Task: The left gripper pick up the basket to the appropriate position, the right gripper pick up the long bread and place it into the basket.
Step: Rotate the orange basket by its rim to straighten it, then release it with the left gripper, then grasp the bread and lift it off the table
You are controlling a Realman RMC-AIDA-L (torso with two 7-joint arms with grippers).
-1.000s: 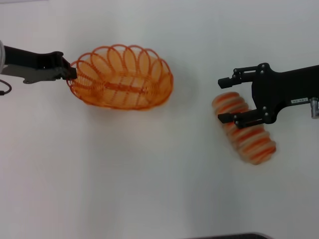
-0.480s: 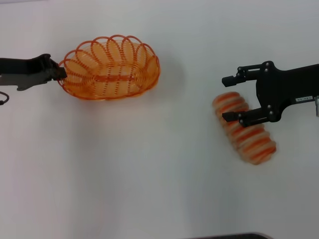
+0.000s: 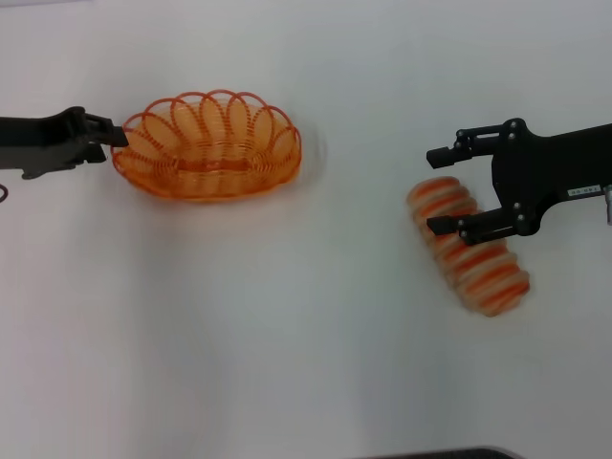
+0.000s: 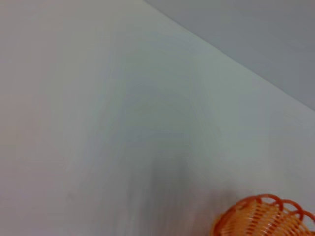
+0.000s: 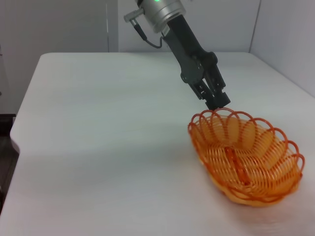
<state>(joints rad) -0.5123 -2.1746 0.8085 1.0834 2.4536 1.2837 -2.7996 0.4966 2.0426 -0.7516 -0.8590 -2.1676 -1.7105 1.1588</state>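
Observation:
The orange wire basket (image 3: pixel 206 145) is at the far left of the white table, its opening facing up. My left gripper (image 3: pixel 111 135) is opening at the rim at its left end; the right wrist view shows this gripper at the basket (image 5: pixel 246 158). The basket rests on the table. A piece of its rim shows in the left wrist view (image 4: pixel 266 219). The striped long bread (image 3: pixel 470 251) lies on the table at the right. My right gripper (image 3: pixel 438 191) is open, its two fingers on either side of the bread's upper end.
The white table (image 3: pixel 287 335) stretches between the basket and the bread. A dark edge (image 3: pixel 440 453) shows at the bottom of the head view. The table's edge and a grey wall show in the right wrist view (image 5: pixel 15 132).
My left gripper has carried the basket left and back and levelled it from a tilt. My right gripper and the bread have hardly moved.

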